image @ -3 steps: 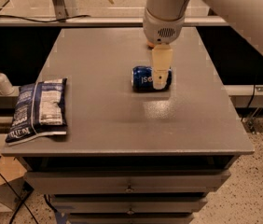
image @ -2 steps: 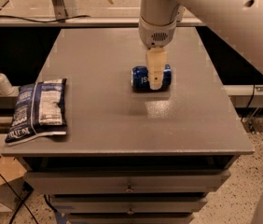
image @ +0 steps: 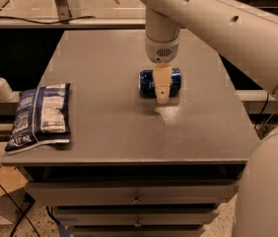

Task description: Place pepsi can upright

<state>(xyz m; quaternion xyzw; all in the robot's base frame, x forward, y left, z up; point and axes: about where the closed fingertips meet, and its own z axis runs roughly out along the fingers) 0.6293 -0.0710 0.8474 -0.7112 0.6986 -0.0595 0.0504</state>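
Note:
The pepsi can (image: 147,82), dark blue with silver ends, lies on its side near the middle of the grey table top (image: 104,117). My gripper (image: 162,92) hangs straight down from the white arm (image: 162,38), right over the can's middle and at its level. Its cream-coloured lower part covers the centre of the can, so only the can's left and right ends show.
A flat blue-and-white snack bag (image: 41,116) lies at the table's left front corner. A white pump bottle (image: 0,84) stands on a shelf to the left. Drawers (image: 136,197) sit under the table top. The arm's large link (image: 257,48) crosses the upper right.
My gripper has come down and slightly left, now level with the can. The can and the bag have not moved.

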